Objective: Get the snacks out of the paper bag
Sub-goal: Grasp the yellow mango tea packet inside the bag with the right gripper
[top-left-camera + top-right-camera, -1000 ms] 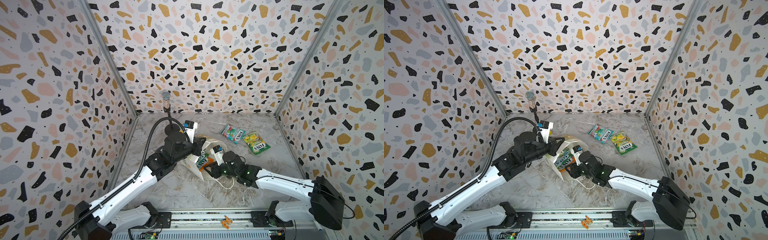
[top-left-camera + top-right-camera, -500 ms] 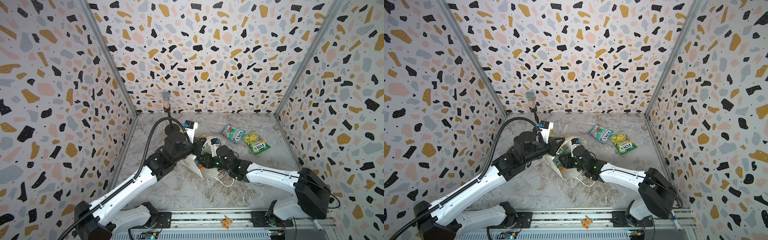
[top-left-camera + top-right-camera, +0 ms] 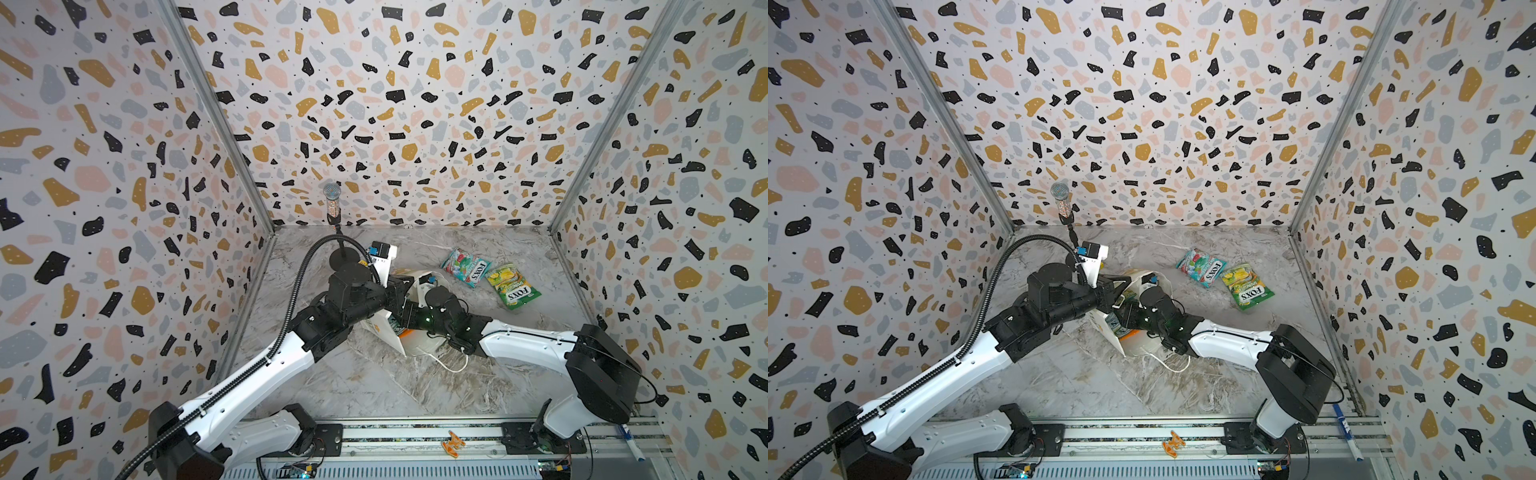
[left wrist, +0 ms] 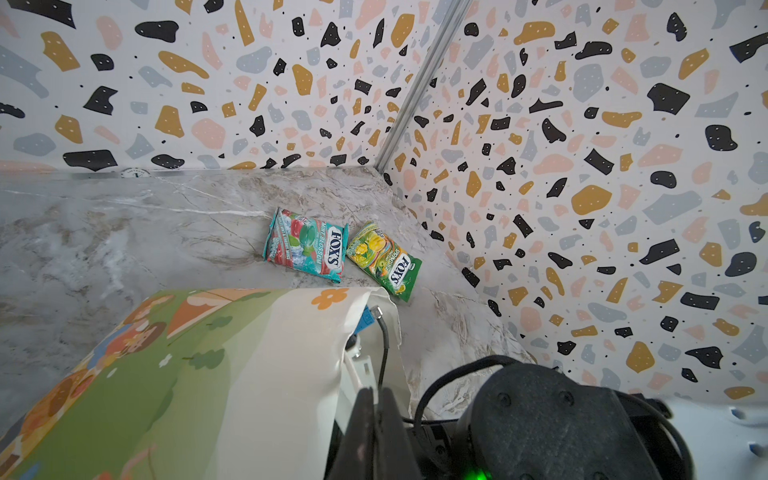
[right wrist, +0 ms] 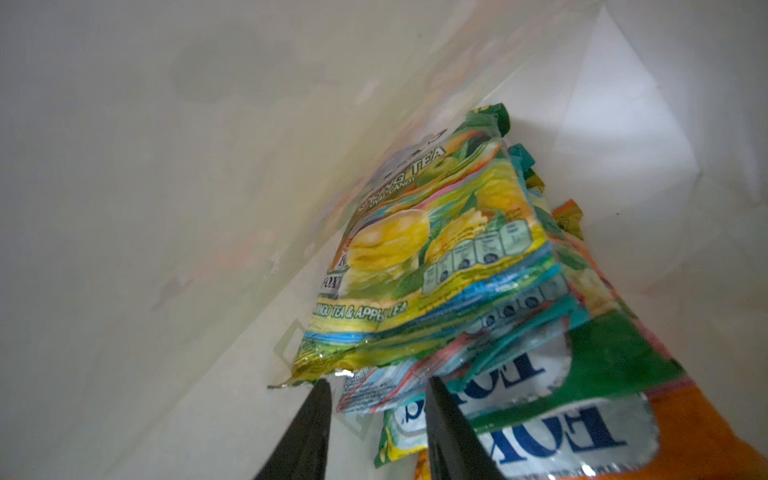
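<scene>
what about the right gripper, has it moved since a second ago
Yes. In both top views the right gripper has slid left, deeper into the paper bag, away from the green packet lying still on the table.

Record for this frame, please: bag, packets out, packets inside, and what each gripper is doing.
bag: paper bag tipped over on the table, mouth toward the right arm
packets out: two, a teal packet and a green-yellow packet, side by side beyond the bag
packets inside: stack of packets, green-yellow on top, teal and orange beneath
left gripper: shut on the bag's rim
right gripper: inside the bag, jaws apart at the stack's near edge
</scene>
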Controlling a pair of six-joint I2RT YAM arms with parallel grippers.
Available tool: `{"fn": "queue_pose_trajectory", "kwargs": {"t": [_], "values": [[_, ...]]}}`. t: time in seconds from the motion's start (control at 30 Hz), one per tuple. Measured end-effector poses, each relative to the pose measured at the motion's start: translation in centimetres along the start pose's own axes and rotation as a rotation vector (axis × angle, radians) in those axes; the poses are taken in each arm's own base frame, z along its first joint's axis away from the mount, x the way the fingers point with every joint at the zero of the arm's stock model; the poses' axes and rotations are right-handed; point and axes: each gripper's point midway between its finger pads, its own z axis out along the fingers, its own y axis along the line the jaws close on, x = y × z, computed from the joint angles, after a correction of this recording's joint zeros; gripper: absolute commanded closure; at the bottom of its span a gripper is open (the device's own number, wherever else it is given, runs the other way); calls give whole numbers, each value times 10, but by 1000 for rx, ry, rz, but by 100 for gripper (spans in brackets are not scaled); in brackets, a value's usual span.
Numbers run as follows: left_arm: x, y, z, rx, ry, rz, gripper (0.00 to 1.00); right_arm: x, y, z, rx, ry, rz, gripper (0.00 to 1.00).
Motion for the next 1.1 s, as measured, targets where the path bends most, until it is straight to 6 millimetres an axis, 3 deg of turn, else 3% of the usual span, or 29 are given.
{"fn": "queue_pose_trajectory", "kwargs": {"t": [0.37,0.57,0.67,0.93,1.1], "values": [[2,-2,0,8,6,1,100,-1,-14,16,33,8,42,50],[5,-1,1,8,13,3,100,-6,-17,24,34,12,61,50],[5,-1,1,7,13,9,100,-9,-17,29,27,10,69,56],[5,7,1,-37,8,18,100,-8,-19,36,23,20,74,94],[6,20,-1,-113,2,15,100,-4,-17,33,35,22,30,100]]}}
